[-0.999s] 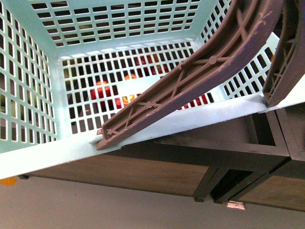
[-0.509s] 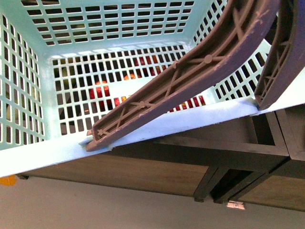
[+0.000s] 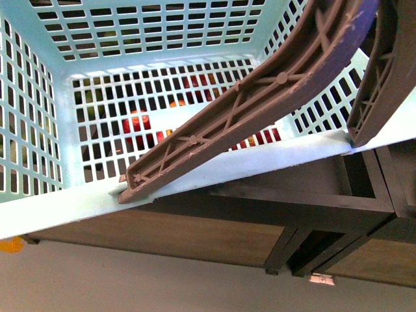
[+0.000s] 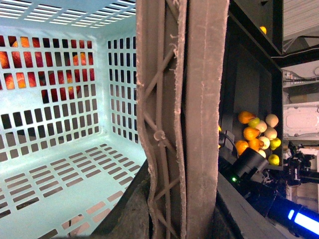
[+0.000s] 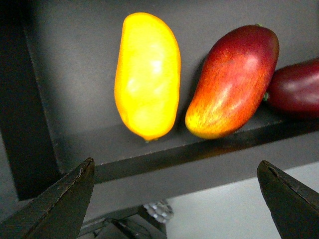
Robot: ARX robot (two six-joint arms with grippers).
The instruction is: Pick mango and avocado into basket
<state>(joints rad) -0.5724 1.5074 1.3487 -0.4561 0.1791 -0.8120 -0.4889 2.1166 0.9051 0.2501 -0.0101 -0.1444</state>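
Observation:
The light teal basket [image 3: 58, 214] hangs tilted, very close in the front view, and nothing lies on its slotted floor [image 4: 60, 164]. Its two brown handles [image 4: 184, 124] are pressed together, and my left gripper [image 4: 182, 219] is shut on them. On a dark shelf [image 5: 65, 59] lies the smooth yellow mango [image 5: 147, 74]. My right gripper [image 5: 179, 199] faces it from just in front of the shelf edge, open, with nothing between its fingers. The avocado is out of view.
A red-and-yellow mango [image 5: 232, 82] lies right beside the yellow one, then a dark red fruit [image 5: 296, 89]. Red fruit [image 3: 136, 123] shows through the basket's slots. Wooden shelf compartments [image 3: 195, 234] lie beyond the basket. The left wrist view shows a heap of oranges and pale fruit [image 4: 256, 137].
The basket and its handles shifted a little to the left in the front view, then held still over the last half second.

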